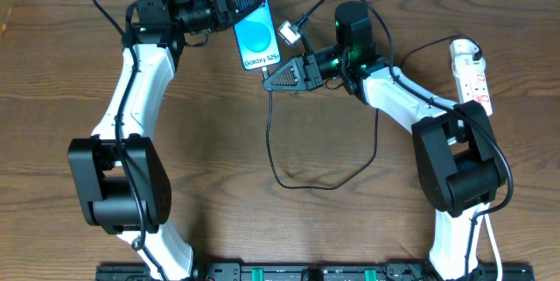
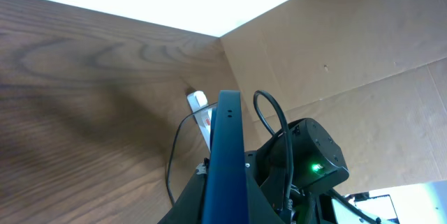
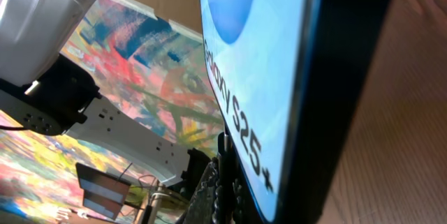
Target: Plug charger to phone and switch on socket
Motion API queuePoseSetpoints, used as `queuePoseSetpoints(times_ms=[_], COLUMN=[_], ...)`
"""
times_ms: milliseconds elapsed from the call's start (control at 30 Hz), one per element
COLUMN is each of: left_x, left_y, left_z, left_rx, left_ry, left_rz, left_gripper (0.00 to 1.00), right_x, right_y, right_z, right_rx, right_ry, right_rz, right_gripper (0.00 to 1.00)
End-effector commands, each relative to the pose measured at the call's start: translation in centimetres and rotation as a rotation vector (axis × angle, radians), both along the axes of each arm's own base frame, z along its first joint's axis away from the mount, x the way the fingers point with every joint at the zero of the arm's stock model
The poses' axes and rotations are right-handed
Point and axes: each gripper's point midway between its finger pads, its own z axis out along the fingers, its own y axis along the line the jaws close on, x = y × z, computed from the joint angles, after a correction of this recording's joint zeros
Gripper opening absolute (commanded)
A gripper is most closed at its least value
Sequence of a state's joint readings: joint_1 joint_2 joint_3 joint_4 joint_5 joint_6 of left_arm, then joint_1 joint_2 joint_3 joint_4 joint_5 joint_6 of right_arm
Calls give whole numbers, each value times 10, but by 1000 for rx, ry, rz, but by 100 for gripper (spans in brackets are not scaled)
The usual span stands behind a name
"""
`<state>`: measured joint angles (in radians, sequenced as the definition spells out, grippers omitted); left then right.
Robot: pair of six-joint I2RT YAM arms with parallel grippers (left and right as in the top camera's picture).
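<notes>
The phone (image 1: 258, 36), blue screen with "Galaxy S25+", is held off the table at the back centre by my left gripper (image 1: 248, 3), which is shut on its upper part. In the left wrist view the phone (image 2: 227, 126) shows edge-on between the fingers (image 2: 225, 182). My right gripper (image 1: 269, 79) is shut at the phone's bottom edge, and the charger's black cable (image 1: 273, 154) runs out from its tip. The connector tip is hidden. The charger's plug (image 1: 287, 30) is in the socket. The socket (image 1: 471, 75) lies at the far right. The phone's screen (image 3: 265, 77) fills the right wrist view above the fingers (image 3: 227, 182).
The black cable loops across the middle of the table and back up toward the right arm. The socket's thick white cord (image 1: 486, 228) runs down the right side. A cardboard wall (image 2: 363, 56) stands behind the table; the socket (image 2: 201, 112) lies near it.
</notes>
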<state>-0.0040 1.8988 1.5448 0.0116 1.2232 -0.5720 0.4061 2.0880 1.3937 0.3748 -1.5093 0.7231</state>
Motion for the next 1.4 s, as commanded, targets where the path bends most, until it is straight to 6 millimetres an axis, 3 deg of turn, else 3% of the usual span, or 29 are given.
queuePoseSetpoints(times_ms=[0,367,633,1367], left_x=[-13,-9,0,7], left_y=[-11,-9,-4,-1], left_z=[12,17,42,41], left_rx=[-22,-30,-69,-57], left_ry=[-17,-21,-104,-111], left_rz=[-64,-44,-23,21], left_gripper=[7,7,7,8], right_x=[24,24,23,11], right_y=[-8,-8,-9,-11], right_z=[0,0,0,12], right_rx=[-13,-13,-11,52], right_ry=[-20,-21,-20,-113], right_rz=[-98,-97,-92,-12], right_gripper=[1,1,1,1])
